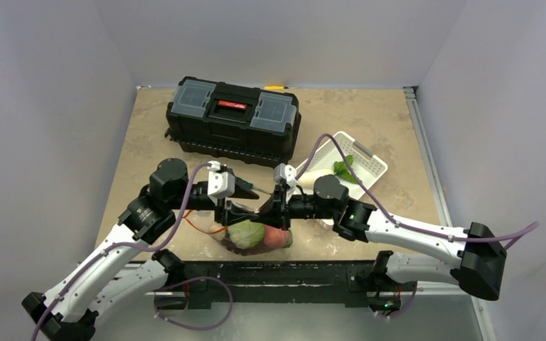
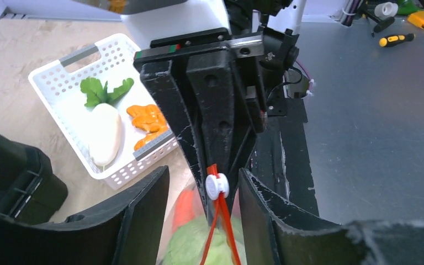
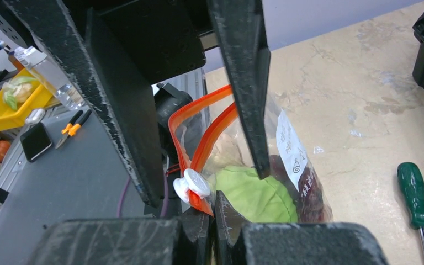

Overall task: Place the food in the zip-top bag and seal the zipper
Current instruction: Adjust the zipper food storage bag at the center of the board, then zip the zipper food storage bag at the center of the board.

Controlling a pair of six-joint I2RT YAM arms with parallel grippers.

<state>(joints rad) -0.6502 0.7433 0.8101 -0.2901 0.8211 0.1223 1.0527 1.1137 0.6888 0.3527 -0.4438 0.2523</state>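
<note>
The zip-top bag (image 1: 256, 234) hangs near the table's front edge between both grippers. Inside show the pale green cabbage (image 3: 254, 194), the grape bunch (image 3: 311, 187), the peach (image 1: 276, 238) and an orange blur that looks like the carrot (image 2: 184, 208); the cucumber is hidden. The zipper (image 3: 212, 130) stands parted into two strips that meet at a white slider (image 3: 191, 185). My right gripper (image 3: 214, 203) is shut on the zipper's end just below that slider. My left gripper (image 2: 203, 175) is open, one finger on each side of the slider (image 2: 217, 186), not touching it.
A white slatted basket (image 1: 370, 163) at the right holds a white radish (image 2: 104, 132) and orange pieces (image 2: 146, 118). A black toolbox (image 1: 233, 117) stands at the back. A green-handled screwdriver (image 3: 414, 194) lies on the table beside the bag.
</note>
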